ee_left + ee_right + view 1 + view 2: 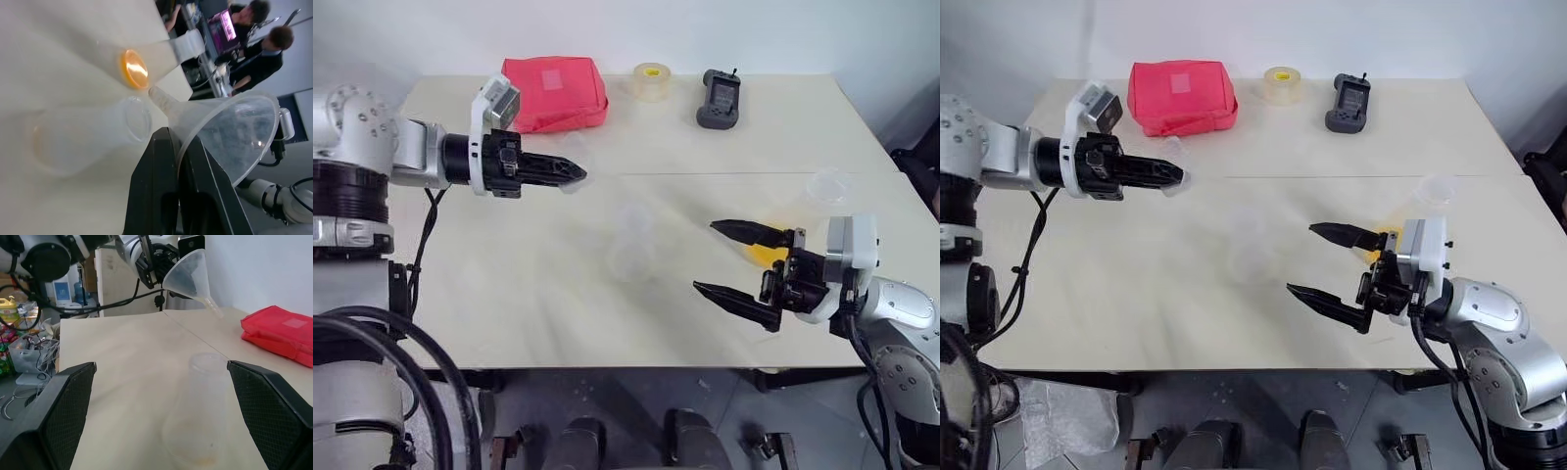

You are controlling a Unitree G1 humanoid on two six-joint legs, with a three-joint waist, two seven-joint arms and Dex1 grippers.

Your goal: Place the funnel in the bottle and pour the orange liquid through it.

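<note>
One funnel (230, 132) is clamped by its rim in the left pincer (570, 173), held in the air above the desk (509, 294), toward its far left part. Two clear flasks stand on the desk: the empty bottle (632, 238) near the middle, and a broader flask (803, 211) toward the right edge holding the orange liquid (766, 254), just behind the right pincer (732, 260), whose two fingers stand wide apart around nothing. Along the far edge lie one red pouch (555, 92), one tape roll (652, 81) and one dark handheld controller (719, 99).
</note>
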